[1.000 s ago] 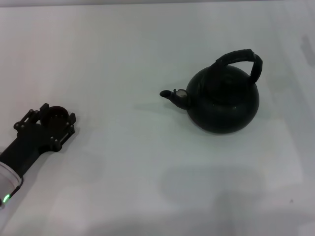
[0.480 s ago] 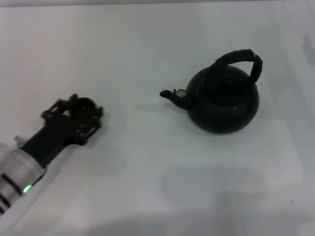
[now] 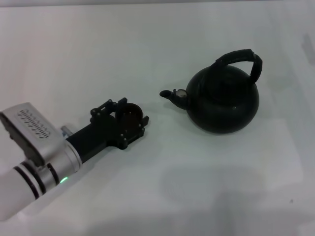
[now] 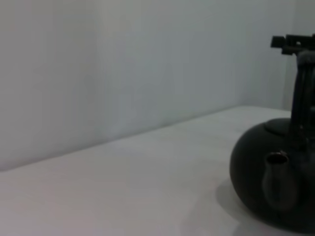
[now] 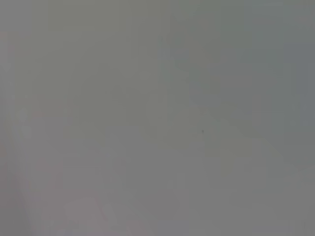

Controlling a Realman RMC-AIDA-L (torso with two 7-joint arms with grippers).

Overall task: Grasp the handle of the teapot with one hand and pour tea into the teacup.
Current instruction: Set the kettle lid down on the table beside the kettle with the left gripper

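Note:
The black teapot (image 3: 224, 101) stands on the white table at the right, its spout (image 3: 172, 94) pointing left. Its arched handle (image 3: 242, 57) rises over the top, with nothing on it. My left gripper (image 3: 127, 119) is left of the spout, a short gap away, and is shut on the small dark teacup (image 3: 132, 112), held between its fingers just above the table. The left wrist view shows the teapot (image 4: 256, 172), its spout (image 4: 277, 178) and its handle (image 4: 302, 91) close ahead. My right gripper shows in part behind the handle.
The white table (image 3: 147, 44) stretches around the teapot. A soft shadow (image 3: 211, 184) lies on the table in front of the teapot. The right wrist view shows only a plain grey surface (image 5: 157, 118).
My left gripper has carried the teacup from the far left of the table to the right, toward the teapot's spout. The teapot has not moved.

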